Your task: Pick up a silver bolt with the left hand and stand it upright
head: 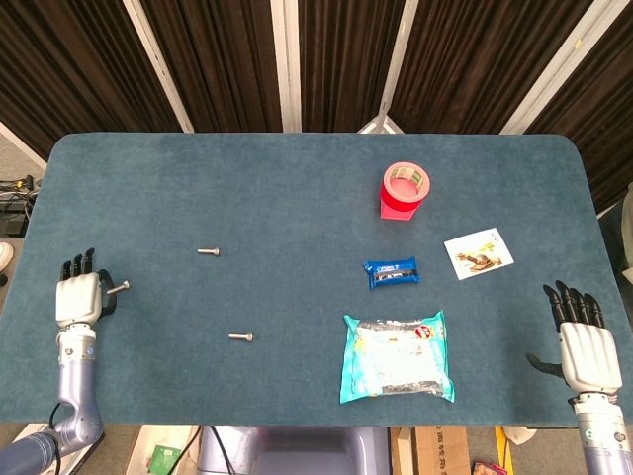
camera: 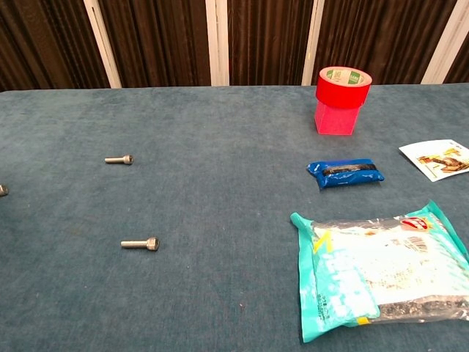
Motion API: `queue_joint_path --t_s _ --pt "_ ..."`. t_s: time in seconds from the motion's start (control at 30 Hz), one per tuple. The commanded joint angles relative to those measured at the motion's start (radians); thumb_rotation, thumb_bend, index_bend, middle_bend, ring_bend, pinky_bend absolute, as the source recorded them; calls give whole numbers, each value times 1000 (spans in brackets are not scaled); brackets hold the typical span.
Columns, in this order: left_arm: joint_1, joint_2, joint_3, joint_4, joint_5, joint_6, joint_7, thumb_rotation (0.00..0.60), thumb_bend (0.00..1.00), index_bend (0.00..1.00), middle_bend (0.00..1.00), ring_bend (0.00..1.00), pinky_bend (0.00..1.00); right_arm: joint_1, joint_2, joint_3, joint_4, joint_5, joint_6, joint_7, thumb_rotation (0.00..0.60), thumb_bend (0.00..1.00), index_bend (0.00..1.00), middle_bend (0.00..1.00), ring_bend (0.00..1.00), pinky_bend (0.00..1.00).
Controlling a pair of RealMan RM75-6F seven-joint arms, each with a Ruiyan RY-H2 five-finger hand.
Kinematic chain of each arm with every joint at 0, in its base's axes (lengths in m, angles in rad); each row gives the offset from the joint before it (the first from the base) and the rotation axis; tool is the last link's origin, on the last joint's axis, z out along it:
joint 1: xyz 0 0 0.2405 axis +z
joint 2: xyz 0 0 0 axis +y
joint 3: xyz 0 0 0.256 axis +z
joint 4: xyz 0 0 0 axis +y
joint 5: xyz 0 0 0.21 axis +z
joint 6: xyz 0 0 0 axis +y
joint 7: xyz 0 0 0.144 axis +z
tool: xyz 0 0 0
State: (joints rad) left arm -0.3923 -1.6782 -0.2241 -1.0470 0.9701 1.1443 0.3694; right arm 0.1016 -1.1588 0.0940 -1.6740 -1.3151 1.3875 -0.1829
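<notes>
Two silver bolts lie flat on the blue table. One bolt point(head: 208, 251) point(camera: 119, 159) is at the left centre. A second bolt point(head: 240, 337) point(camera: 140, 243) lies nearer the front. The third bolt point(head: 119, 287) point(camera: 2, 190) is right by the thumb of my left hand point(head: 77, 295). I cannot tell whether they touch. That hand rests at the table's left front edge, thumb and index finger curled together, the other fingers straight. My right hand point(head: 586, 338) hovers at the right front edge, fingers extended and empty. Neither hand shows in the chest view.
A red tape roll point(head: 406, 191) point(camera: 341, 100) stands at the back right. A small blue packet point(head: 391, 271) point(camera: 346, 173), a white card point(head: 479, 253) point(camera: 438, 159) and a teal-edged plastic bag point(head: 398, 356) point(camera: 377, 268) lie on the right half.
</notes>
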Motion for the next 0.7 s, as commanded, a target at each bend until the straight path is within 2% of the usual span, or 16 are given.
queue_joint_path --t_s 0.03,0.5,0.7 --pt "-2 -2 -2 2 4 3 -1 600 542 515 0 0 0 2 -2 0 1 2 -3 -2 600 3 72 3 0 0" --pt "-5 -2 -10 4 6 2 8 600 553 545 9 0 0 4 -3 -1 0 2 -7 0 600 4 72 3 0 0" --pt "-15 44 -4 -64 53 54 66 600 558 545 10 0 0 3 -3 -3 -4 -3 -4 0 600 4 72 3 0 0"
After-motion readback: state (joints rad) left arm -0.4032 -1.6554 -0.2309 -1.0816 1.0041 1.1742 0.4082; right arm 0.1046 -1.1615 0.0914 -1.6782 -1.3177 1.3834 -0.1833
